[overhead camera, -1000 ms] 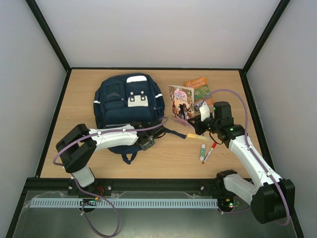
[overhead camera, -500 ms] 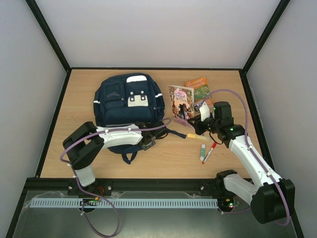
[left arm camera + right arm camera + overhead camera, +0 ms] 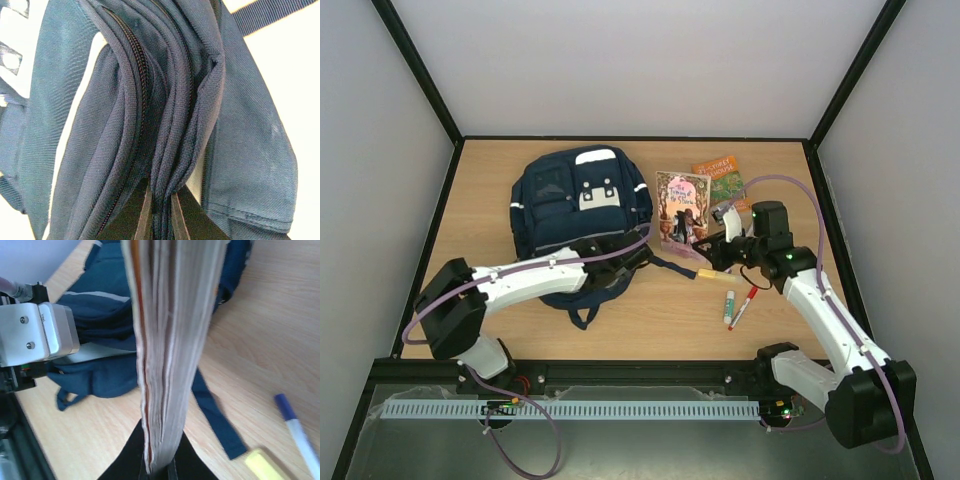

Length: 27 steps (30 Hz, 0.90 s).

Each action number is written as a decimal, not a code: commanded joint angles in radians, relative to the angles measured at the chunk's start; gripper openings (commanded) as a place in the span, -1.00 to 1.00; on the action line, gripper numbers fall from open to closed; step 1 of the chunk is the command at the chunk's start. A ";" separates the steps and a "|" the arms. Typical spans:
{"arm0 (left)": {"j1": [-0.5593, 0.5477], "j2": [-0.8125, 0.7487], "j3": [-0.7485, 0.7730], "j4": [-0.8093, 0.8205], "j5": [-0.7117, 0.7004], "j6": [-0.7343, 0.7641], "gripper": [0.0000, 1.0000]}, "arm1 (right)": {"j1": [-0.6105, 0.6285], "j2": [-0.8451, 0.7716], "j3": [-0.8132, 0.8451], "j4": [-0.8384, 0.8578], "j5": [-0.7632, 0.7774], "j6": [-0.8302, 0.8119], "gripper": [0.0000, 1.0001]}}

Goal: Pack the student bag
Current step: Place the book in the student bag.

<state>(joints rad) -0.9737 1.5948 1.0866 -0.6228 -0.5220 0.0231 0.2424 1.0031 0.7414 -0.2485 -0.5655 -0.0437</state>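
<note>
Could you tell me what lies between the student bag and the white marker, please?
In the top view, a loose dark strap of the student bag and a small yellow block lie before the white marker; the right wrist view agrees.

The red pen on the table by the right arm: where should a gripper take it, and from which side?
Probably from straight above, jaws across the barrel, on the far half of the red pen. It lies flat on the table, and its near tip almost meets the white tube beside it, so only the far half leaves room on both sides.
</note>
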 commanded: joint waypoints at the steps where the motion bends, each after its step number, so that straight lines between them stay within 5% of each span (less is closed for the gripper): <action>1: 0.015 -0.067 0.064 0.004 -0.117 0.020 -0.95 | -0.003 0.075 0.131 -0.154 -0.172 0.068 -0.98; 13: 0.062 -0.108 0.186 0.066 -0.153 0.082 -0.95 | -0.001 0.149 0.240 -0.475 -0.370 0.136 -0.99; 27: 0.103 -0.139 0.250 0.178 -0.158 0.126 -0.95 | 0.117 0.055 -0.066 -0.320 -0.461 0.366 -0.98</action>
<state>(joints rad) -0.8799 1.5013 1.2881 -0.5854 -0.6308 0.1215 0.3164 1.0920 0.7292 -0.6262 -0.9478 0.2295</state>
